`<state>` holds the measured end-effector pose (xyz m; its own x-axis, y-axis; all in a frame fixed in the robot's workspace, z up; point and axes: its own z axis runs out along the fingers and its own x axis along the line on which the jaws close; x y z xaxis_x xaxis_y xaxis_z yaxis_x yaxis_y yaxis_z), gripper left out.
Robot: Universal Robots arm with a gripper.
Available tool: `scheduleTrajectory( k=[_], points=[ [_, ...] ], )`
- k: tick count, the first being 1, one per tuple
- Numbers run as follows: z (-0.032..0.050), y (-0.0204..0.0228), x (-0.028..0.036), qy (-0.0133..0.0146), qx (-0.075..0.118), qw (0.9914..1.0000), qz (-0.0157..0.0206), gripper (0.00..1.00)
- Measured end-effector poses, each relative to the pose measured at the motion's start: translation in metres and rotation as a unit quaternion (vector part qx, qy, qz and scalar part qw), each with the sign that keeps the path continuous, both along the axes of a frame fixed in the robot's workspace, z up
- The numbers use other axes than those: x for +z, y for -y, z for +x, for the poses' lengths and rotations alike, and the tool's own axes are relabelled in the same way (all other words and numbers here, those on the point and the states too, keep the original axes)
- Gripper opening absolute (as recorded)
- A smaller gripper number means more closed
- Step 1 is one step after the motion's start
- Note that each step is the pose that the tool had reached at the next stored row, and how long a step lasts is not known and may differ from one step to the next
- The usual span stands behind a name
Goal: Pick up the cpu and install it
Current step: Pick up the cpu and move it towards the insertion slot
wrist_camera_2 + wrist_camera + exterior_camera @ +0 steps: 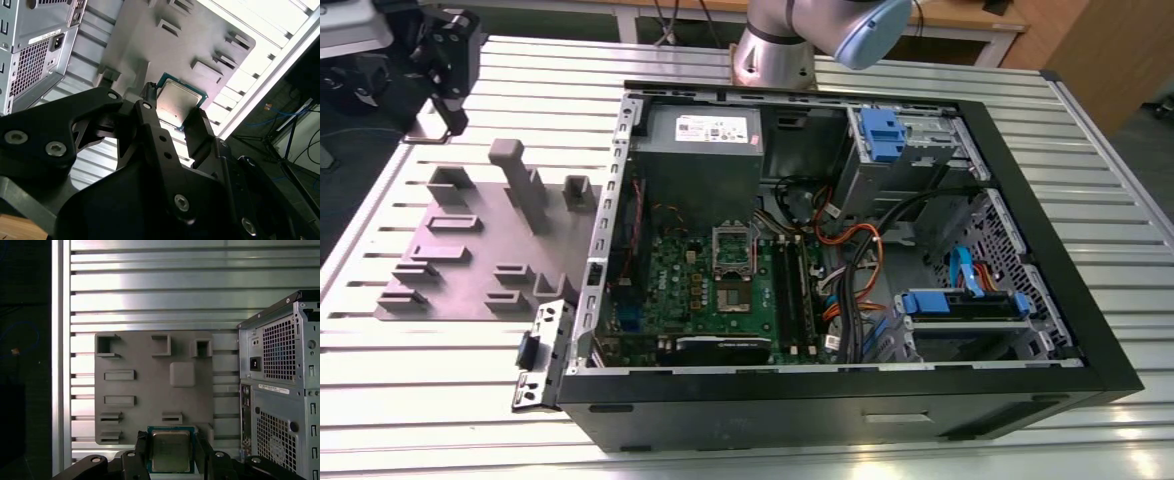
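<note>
The cpu (170, 451) is a small square chip with a silvery top and a thin green rim. My gripper (171, 460) is shut on it, one black finger (142, 452) on each side. In the second wrist view the cpu (178, 101) sticks out past the fingertips of the gripper (176, 116). In the exterior view the gripper (450, 115) hangs at the far left, above the table's back corner and beyond the grey fixture plate (467, 250). The open socket frame (734, 250) sits on the green motherboard (707, 290) inside the case, well away from the gripper.
The open black computer case (1067, 300) lies on the slatted metal table (400, 370), with cables, blue drive bays (961, 305) and a power supply (704, 135) inside. The grey fixture plate (150, 390) has raised blocks and slots. The arm's base (774, 55) stands behind the case.
</note>
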<state>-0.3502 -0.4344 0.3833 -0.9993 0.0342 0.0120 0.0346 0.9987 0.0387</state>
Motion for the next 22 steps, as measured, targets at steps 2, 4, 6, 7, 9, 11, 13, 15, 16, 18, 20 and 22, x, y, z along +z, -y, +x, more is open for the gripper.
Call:
scheduleTrajectory(
  k=[2, 4, 6, 7, 9, 11, 13, 15, 16, 18, 20, 22],
  points=[
    [0.0005, 0.0, 0.0, 0.0, 0.0, 1.0, 0.0, 0.47],
    [0.001, 0.0, 0.0, 0.0, 0.0, 1.0, 0.0, 0.47],
    [0.0016, 0.0, 0.0, 0.0, 0.0, 1.0, 0.0, 0.47],
    [0.0019, 0.0, 0.0, 0.0, 0.0, 1.0, 0.0, 0.47],
    [0.0024, 0.0, 0.0, 0.0, 0.0, 1.0, 0.0, 0.47],
    [0.0029, 0.0, -0.0001, 0.0, 0.0, 1.0, 0.0, 0.47],
    [0.0035, 0.0, 0.0, 0.0, 0.0, 1.0, 0.0, 0.47],
    [0.004, 0.0, 0.0, 0.0, 0.0, 1.0, 0.0, 0.47],
    [0.0043, 0.0, 0.0, 0.0, 0.0, 1.0, 0.0, 0.47],
    [0.0048, 0.0, 0.0, 0.0, 0.0, 1.0, 0.0, 0.47],
    [0.0054, 0.0, 0.0, 0.0, 0.0, 1.0, 0.0, 0.47],
    [0.0059, 0.0, 0.0, 0.0, 0.0, 1.0, 0.0, 0.47]
  ],
)
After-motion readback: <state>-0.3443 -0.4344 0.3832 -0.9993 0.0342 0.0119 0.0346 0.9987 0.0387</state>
